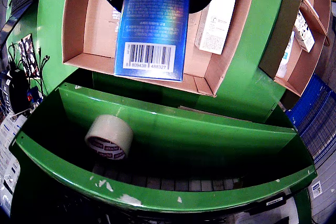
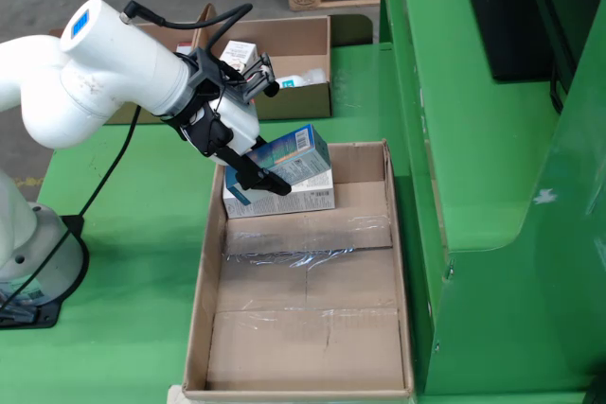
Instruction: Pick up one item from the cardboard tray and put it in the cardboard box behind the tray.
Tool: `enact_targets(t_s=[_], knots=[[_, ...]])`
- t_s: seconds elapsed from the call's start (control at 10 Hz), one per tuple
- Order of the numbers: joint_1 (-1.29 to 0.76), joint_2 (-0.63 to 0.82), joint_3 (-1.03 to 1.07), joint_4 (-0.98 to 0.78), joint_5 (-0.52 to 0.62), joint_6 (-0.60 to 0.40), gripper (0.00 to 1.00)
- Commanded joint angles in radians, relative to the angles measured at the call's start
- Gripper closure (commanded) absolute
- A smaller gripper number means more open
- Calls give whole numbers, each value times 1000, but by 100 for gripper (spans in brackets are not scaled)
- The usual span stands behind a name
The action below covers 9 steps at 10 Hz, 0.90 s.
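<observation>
The gripper [image 2: 268,169] pinches the blue box [image 2: 295,153] above the tray [image 2: 301,328]; next, carry it to the far cardboard box [image 2: 312,96].

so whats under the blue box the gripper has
In the fixed view the blue box in the gripper sits over a white box at the cardboard tray's far end. Whether they touch is unclear; the white box's top is partly covered.
</observation>
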<state>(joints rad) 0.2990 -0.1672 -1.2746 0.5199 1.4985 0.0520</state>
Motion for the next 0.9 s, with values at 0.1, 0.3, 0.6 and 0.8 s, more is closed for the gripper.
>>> enact_targets(t_s=[0.1,0.3,0.6,0.8], knots=[[26,6,61,-5,7,-32,100],[86,33,32,-12,-13,-46,100],[180,44,27,-45,-44,-61,100],[264,36,64,-94,-61,-80,100]])
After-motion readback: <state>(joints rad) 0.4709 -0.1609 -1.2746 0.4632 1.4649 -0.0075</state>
